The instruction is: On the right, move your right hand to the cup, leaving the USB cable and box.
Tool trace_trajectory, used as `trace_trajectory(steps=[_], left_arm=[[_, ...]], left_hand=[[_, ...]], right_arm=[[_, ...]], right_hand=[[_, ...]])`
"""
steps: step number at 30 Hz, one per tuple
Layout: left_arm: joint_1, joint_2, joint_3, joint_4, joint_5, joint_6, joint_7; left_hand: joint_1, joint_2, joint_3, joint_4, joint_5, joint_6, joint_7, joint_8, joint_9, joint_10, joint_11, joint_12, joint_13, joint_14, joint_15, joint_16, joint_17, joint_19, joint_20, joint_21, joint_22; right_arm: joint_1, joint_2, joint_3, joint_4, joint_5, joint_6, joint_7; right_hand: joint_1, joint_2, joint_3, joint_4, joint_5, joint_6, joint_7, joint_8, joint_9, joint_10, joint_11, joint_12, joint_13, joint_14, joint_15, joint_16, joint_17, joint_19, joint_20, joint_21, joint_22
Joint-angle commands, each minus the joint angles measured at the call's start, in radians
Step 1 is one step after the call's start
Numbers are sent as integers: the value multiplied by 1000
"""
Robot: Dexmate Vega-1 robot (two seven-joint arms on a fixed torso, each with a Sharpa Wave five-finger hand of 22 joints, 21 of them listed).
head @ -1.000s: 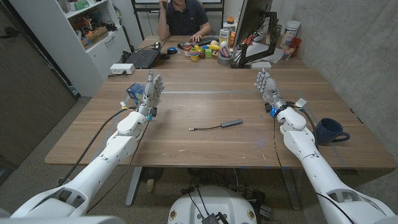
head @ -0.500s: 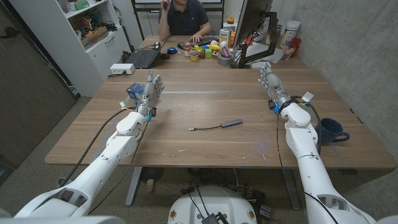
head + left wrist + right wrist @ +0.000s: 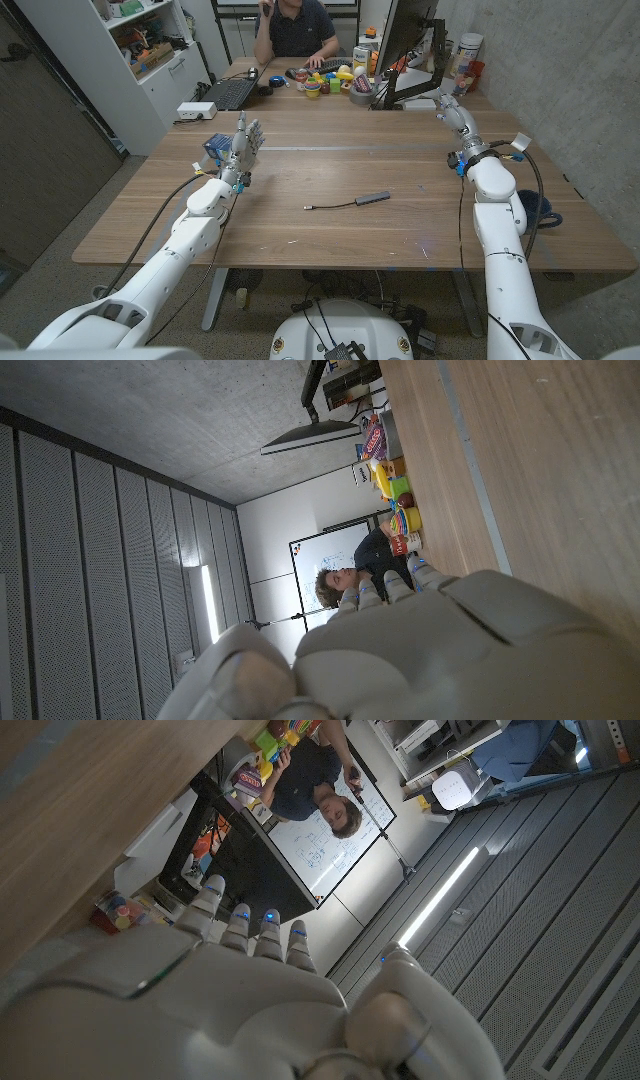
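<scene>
Wooden table (image 3: 330,175): one cup (image 3: 541,212), one cable (image 3: 350,202)

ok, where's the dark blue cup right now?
In the head view the dark blue ceramic cup sits near the wooden table's right edge, partly hidden behind the right forearm, much nearer the camera than the right hand.

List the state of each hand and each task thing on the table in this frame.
Left hand: holds nothing, fingers forward, beside the box.
Right hand: holds nothing, raised near the table's far right.
Cup: on the table's right edge, partly hidden behind the right arm.
USB cable: lying loose mid-table, untouched.
Box: on the table, not gripped.
</scene>
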Motion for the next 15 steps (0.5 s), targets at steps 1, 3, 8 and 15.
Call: trace_trajectory(steps=[1,3,8,15], left_arm=[[-9,-15,-13,20,11,-1,-23],[-10,-17,-14,22,13,-2,-26],[-14,-22,-17,26,17,-2,-32],[-17,-26,-18,30,23,1,-38]], left_hand=[[1,96,-1,3,6,-129,-4,5,4,-135,-1,6,3,-155,0,4,5,0,-1,-1,4],[1,95,-1,3,6,-129,-4,5,4,-135,-1,6,3,-155,-1,4,5,0,-1,-1,4],[1,95,-2,3,7,-129,-4,5,4,-135,-3,6,3,-155,-1,4,5,1,-1,-2,4],[1,94,-3,3,7,-130,-4,4,4,-136,-2,6,3,-155,0,4,5,2,-1,-4,4]], right_arm=[[-29,36,34,-134,-187,26,-35],[-32,35,36,-149,-213,32,-40],[-37,26,46,-181,-271,40,-41],[-46,-8,76,-224,-331,32,-7]], right_hand=[[22,-14,-5,-19,-3,64,-18,15,5,65,10,15,8,43,1,8,3,32,1,1,-1],[27,-16,-7,-23,-3,82,-30,19,5,76,6,16,8,49,2,8,3,41,2,1,0],[41,-16,-6,-32,-3,102,-47,22,6,80,-2,12,9,57,-3,6,3,55,2,1,0],[51,-16,-5,-38,-3,104,-56,18,6,75,-10,6,10,60,-4,4,3,65,3,1,0]])
